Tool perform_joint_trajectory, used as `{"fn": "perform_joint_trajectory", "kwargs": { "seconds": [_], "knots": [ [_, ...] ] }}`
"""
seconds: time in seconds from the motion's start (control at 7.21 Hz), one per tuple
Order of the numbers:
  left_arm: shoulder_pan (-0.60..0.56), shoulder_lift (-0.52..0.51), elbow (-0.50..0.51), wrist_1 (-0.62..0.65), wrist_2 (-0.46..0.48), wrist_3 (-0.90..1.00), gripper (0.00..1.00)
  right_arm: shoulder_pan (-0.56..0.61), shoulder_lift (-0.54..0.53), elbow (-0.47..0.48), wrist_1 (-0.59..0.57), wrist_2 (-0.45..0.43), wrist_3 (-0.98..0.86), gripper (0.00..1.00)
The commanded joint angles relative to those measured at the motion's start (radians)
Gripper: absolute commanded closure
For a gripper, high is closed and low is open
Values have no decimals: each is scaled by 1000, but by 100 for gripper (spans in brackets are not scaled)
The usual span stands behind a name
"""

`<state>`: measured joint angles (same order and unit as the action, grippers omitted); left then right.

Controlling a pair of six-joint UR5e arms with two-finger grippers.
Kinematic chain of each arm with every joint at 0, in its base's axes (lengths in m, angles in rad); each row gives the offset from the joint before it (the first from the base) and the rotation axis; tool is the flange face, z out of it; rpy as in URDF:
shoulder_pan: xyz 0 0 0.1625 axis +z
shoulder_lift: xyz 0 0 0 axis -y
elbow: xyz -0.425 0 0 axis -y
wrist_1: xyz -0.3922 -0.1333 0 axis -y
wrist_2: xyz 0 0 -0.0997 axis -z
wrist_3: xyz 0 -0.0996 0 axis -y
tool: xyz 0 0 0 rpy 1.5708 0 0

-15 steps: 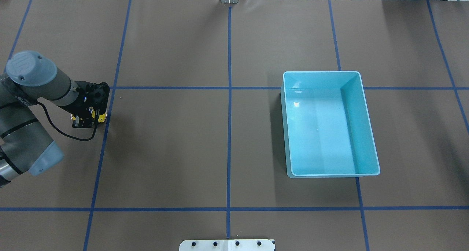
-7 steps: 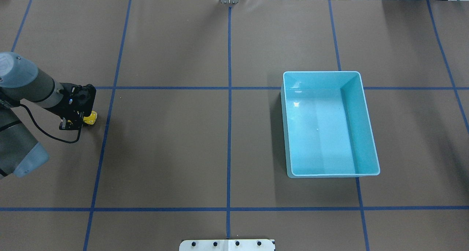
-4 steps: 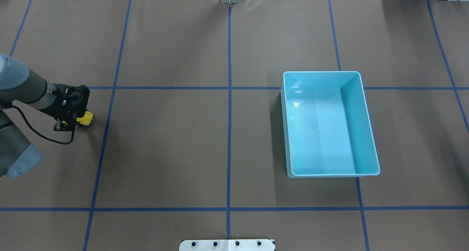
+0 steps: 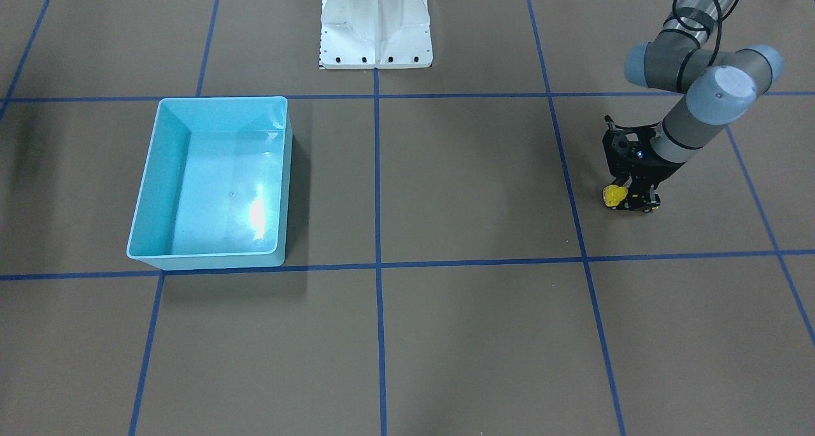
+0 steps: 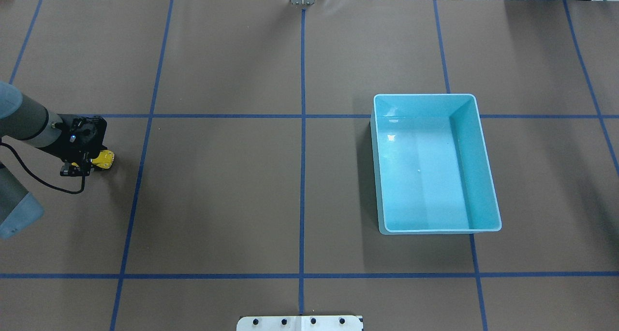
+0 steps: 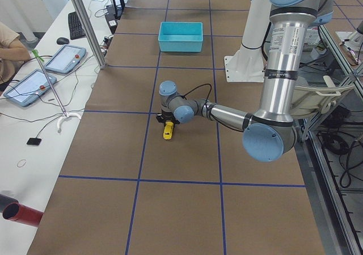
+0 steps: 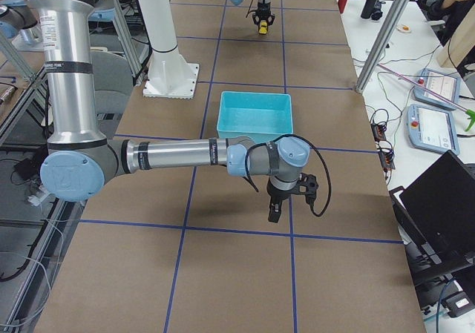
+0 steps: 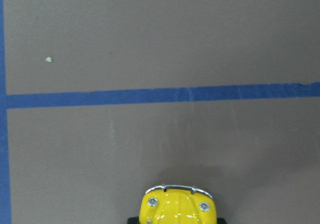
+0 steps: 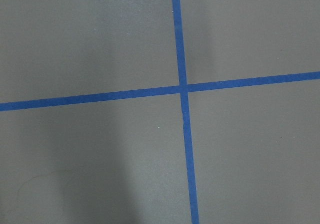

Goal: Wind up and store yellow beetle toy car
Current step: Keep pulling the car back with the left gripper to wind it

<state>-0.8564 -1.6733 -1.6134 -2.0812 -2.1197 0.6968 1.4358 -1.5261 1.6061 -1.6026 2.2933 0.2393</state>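
The yellow beetle toy car sits wheels-down on the brown table at the far left of the overhead frame, its nose toward the frame's centre. The left gripper stands over its rear half, with its fingers seemingly closed on the body, though the contact is small and partly hidden. The turquoise bin lies well apart, right of centre, with nothing in it. Storing is therefore not yet done, and whether the spring is wound cannot be read. The right gripper hangs above the table in the side view, and it is wide open.
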Motion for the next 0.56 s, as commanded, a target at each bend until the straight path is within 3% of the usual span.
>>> {"fn": "perform_joint_trajectory", "kwargs": {
  "seconds": [0.0,0.28,0.42],
  "knots": [
    [-6,6,7,-13,-8,12,98,0,0,0,0,0,0,0],
    [-6,6,10,-14,-9,12,98,0,0,0,1,0,1,0],
    [-6,6,12,-14,-11,15,58,0,0,0,0,0,0,0]
  ]
}}
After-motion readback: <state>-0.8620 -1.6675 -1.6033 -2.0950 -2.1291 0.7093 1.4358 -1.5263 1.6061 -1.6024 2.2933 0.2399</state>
